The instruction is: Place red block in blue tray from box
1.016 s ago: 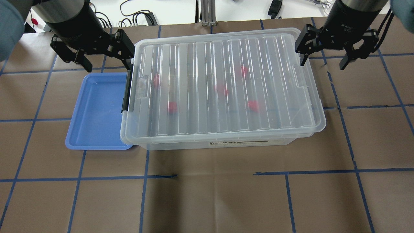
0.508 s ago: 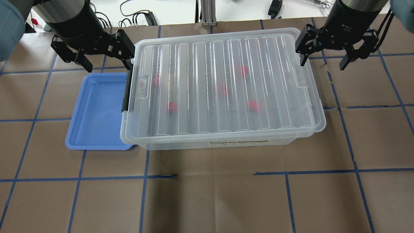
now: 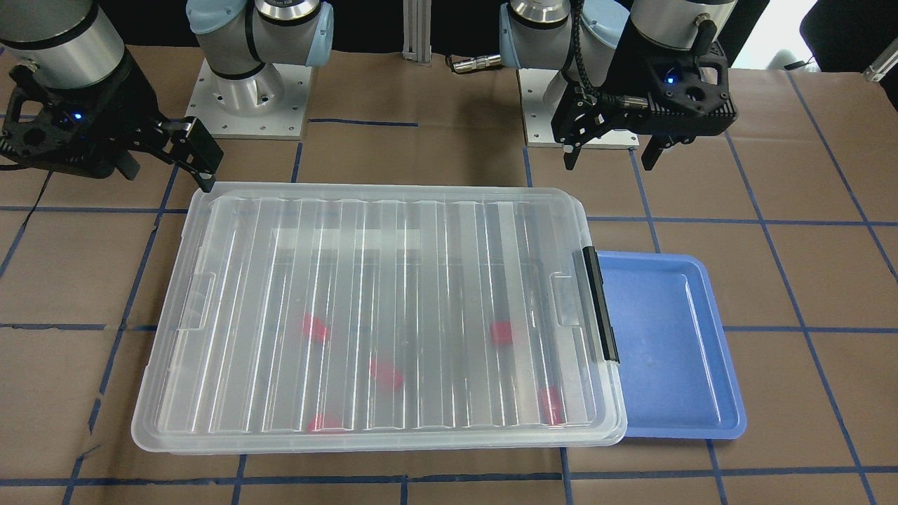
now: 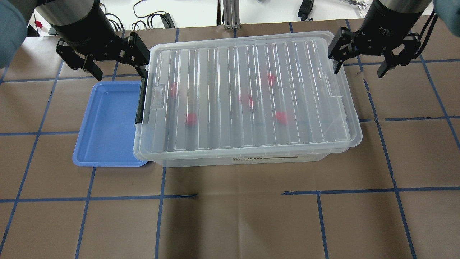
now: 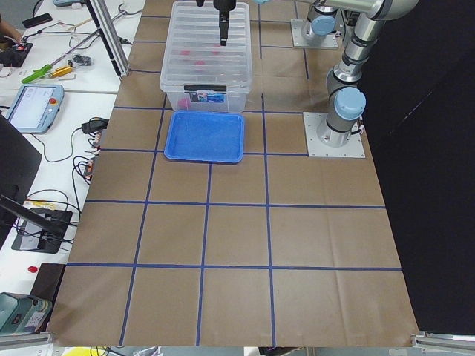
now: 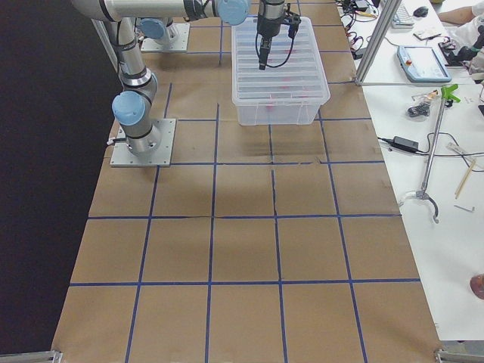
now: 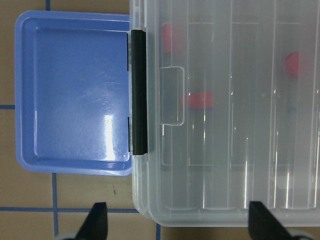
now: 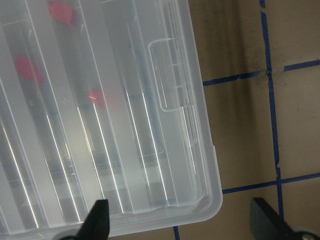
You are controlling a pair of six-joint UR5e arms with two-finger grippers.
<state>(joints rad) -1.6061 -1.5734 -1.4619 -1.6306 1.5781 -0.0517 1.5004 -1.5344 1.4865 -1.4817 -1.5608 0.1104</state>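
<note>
L gripper hangs w/ fingers spread wide apart and gripping nothing, over the latch end of the box. In its wrist view the two fingertips straddle one box corner. The black latch strip and the blue tray lie just ahead of and below this gripper. The tray is flat on the worktop w/ one long edge tucked under the box's rim (touching or not, can't tell). R gripper is likewise spread open, over the opp. end of the box, w/ its fingertips either side of that end's corner. The ribbed lid is on the box, which spans the gap between the two grippers. Five red blocks show blurred through the lid, scattered on the box floor. Two are near the latch end below the L gripper, and the rest are further toward the R gripper.
</note>
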